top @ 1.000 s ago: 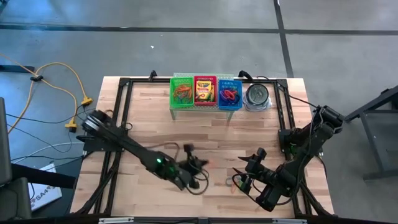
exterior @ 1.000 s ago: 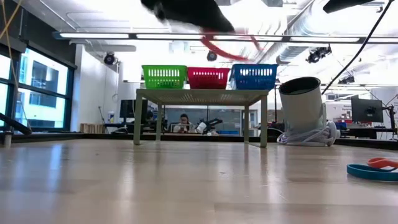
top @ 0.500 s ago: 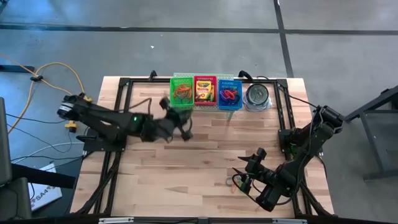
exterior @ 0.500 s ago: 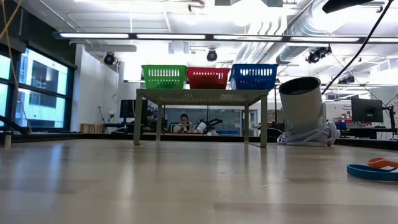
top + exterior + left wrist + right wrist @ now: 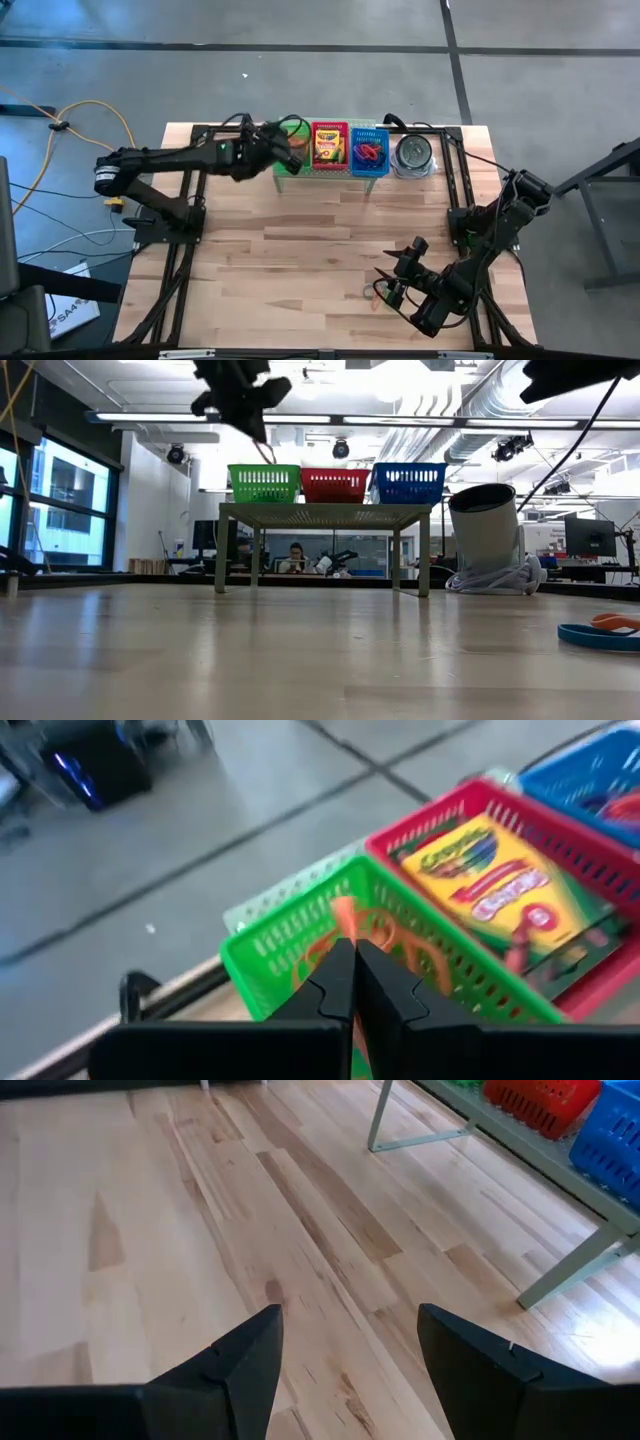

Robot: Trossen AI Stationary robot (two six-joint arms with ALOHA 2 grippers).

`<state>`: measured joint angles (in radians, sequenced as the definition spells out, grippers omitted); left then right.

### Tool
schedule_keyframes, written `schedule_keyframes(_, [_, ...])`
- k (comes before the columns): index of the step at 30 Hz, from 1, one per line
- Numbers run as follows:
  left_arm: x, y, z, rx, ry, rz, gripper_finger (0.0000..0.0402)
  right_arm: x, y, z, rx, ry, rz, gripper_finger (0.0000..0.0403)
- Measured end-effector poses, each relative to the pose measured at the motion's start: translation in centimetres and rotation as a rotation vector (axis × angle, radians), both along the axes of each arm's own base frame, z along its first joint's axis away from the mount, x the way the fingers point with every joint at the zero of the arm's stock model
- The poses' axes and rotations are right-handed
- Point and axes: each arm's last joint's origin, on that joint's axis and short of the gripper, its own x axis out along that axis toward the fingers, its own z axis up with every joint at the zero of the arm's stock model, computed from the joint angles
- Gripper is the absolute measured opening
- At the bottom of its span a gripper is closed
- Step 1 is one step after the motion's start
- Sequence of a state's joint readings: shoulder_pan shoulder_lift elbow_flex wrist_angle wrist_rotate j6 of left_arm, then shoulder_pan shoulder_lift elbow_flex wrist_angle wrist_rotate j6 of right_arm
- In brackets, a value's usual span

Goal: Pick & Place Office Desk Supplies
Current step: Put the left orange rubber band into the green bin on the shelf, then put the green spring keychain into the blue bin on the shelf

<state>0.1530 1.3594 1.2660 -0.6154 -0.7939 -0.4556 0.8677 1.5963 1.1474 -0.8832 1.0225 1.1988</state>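
The left arm is reaching across the far left part of the worktop (image 5: 300, 235), and the left end effector (image 5: 354, 965) is hanging over the green basket (image 5: 291, 160) with its fingers pressed together — an orange rubber band (image 5: 345, 918) is being pinched between the tips and is dangling above the basket's opening. In the low view the same end effector is showing dark above the green basket's rim, with a thin strand trailing down from it. More orange loops are lying inside the green basket, which is sitting at the left end of a small pale-green rack (image 5: 320, 515) at the far edge of the worktop. Just beside it, in the middle of the rack, the red basket (image 5: 329, 147) is holding a yellow-and-green crayon box (image 5: 488, 875) lying flat, face up. The blue basket (image 5: 369, 152) is standing at the rack's right end, touching the red one, and is carrying red rubber bands (image 5: 369, 153). Right of the rack, a white cylinder with a cord wound around its base is resting on the worktop. At the near right, the right arm is waiting well above the boards, and the right end effector (image 5: 350, 1345) is standing with its fingers spread and nothing between them. Just beside that arm — near the worktop's front — a blue loop (image 5: 597, 637) and an orange loop (image 5: 615, 622) are lying on the wood, touching each other.
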Motion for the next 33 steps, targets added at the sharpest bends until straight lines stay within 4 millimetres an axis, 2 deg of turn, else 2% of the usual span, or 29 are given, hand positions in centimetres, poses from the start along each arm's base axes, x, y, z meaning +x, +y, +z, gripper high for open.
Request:
schedule_keyframes(3, [0.1,1.0,-0.5,-0.055,0.015,-0.015,0.0,0.0,-0.3,-0.4,-0.007,0.012,-0.005,0.0222])
schedule_keyframes(11, [1.0,2.0,-2.0,-0.113,0.036,0.001,0.0021,0.3,-0.4,-0.5,0.015,0.019,-0.013,0.0222])
schedule_keyframes(23, [1.3,2.3,-2.5,-0.11,0.054,0.018,0.0128,0.3,-0.4,-0.5,0.017,0.028,-0.002,0.0222])
schedule_keyframes(26, [1.3,1.5,-2.2,-0.119,0.043,-0.015,0.014,0.4,-0.2,-0.6,0.041,0.037,0.006,0.0222])
schedule_keyframes(33, [1.2,-2.9,-1.0,-0.163,-0.009,-0.207,0.0143,0.3,0.3,-1.0,0.168,0.204,0.099,0.0222])
